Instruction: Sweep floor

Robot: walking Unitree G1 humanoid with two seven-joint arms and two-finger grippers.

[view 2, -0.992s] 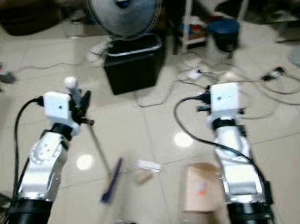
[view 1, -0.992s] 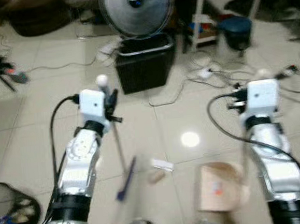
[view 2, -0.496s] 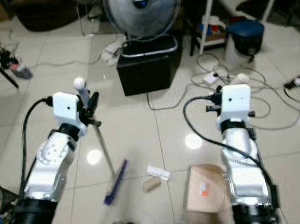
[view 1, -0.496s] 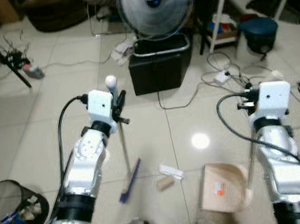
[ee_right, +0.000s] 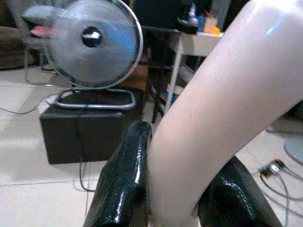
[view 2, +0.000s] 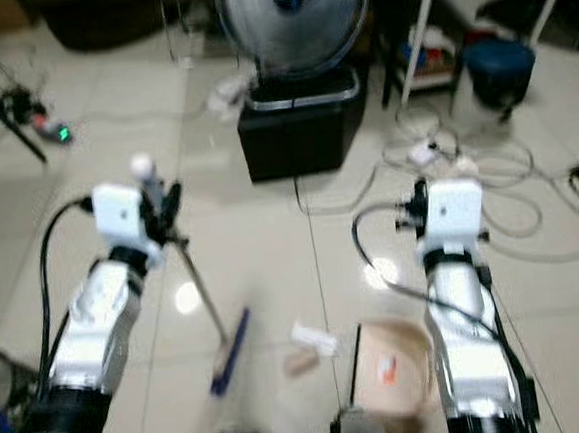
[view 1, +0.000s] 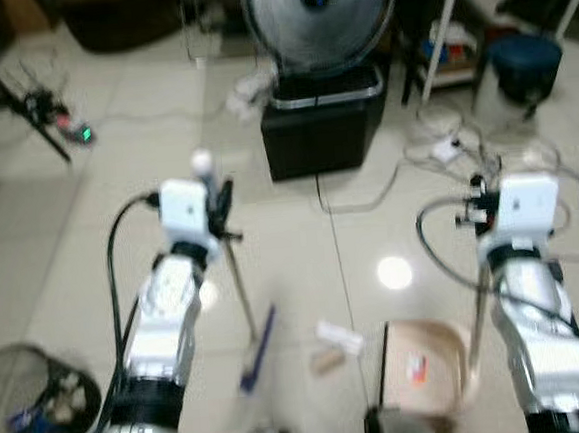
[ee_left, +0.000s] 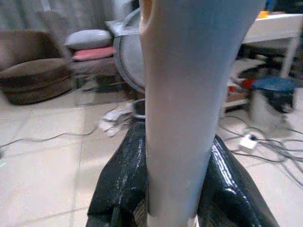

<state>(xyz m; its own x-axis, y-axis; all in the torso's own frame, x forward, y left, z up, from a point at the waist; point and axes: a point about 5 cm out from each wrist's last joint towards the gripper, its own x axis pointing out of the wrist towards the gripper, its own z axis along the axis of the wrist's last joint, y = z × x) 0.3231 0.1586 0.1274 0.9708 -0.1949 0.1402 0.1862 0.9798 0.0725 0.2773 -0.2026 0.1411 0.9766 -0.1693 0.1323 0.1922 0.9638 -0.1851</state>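
My left gripper (view 1: pixel 218 197) is shut on the pale handle of a broom (view 1: pixel 236 281); its blue head (view 1: pixel 257 347) rests on the tiled floor. In the left wrist view the handle (ee_left: pixel 180 109) runs between both black fingers (ee_left: pixel 123 179). My right gripper (ee_right: pixel 175 198) is shut on the pale handle (ee_right: pixel 222 118) of a beige dustpan (view 1: pixel 422 367), which lies on the floor to the right of the broom. Between broom head and dustpan lie a white scrap (view 1: pixel 337 336) and a small brown piece (view 1: pixel 326 360).
A black box (view 1: pixel 323 132) carrying a round fan (view 1: pixel 319 14) stands ahead. Cables and a power strip (view 1: pixel 447 149) trail to its right, beside a blue bin (view 1: pixel 525 58). A mesh waste basket (view 1: pixel 23 398) sits at lower left, tripod legs (view 1: pixel 31 116) at far left.
The camera has shifted slightly and the picture is blurred. Both grippers keep their holds; broom, dustpan and the two scraps stand much as before.
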